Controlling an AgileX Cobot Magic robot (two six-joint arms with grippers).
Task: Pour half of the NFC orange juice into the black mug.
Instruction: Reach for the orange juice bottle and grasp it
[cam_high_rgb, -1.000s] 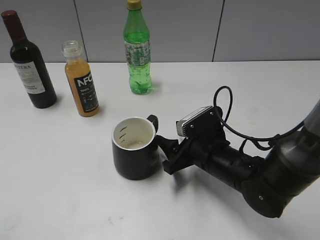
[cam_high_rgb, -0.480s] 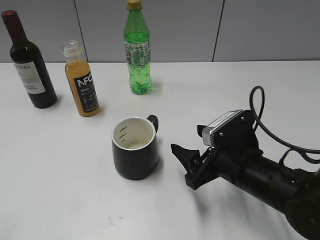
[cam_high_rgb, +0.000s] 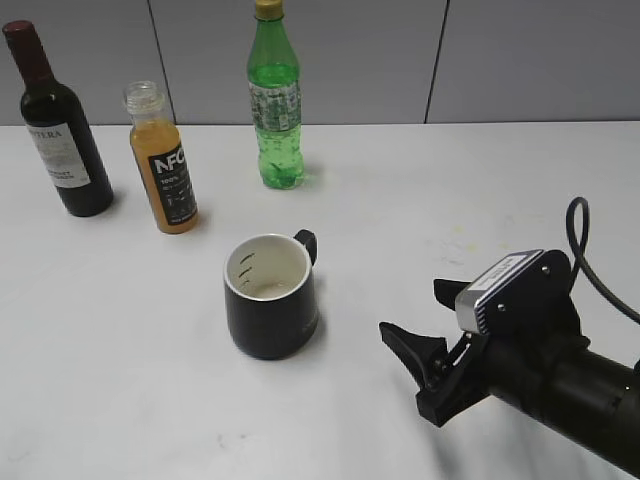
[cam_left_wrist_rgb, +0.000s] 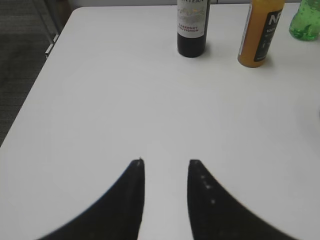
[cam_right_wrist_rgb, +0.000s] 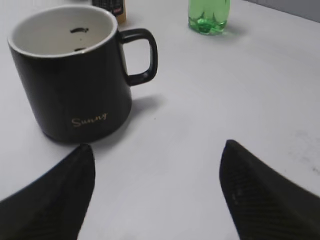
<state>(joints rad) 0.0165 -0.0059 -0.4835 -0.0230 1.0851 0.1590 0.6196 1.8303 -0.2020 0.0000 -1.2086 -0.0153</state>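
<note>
The NFC orange juice (cam_high_rgb: 165, 165) stands upright and uncapped at the back left; it also shows in the left wrist view (cam_left_wrist_rgb: 260, 35). The black mug (cam_high_rgb: 270, 300) stands mid-table with its handle pointing back right, white inside, gold lettering on its side in the right wrist view (cam_right_wrist_rgb: 75, 85). My right gripper (cam_high_rgb: 412, 310) is open and empty, low over the table to the right of the mug and apart from it; its jaws (cam_right_wrist_rgb: 157, 150) show wide apart. My left gripper (cam_left_wrist_rgb: 166, 162) is open and empty over bare table, far from the bottles.
A dark wine bottle (cam_high_rgb: 60, 130) stands left of the juice. A green soda bottle (cam_high_rgb: 275, 100) stands at the back, behind the mug. The table's left edge (cam_left_wrist_rgb: 45, 65) shows in the left wrist view. A grey wall closes the back.
My right gripper has drawn back from the mug's handle, moving right and toward the front of the table. The mug and the bottles have not moved.
</note>
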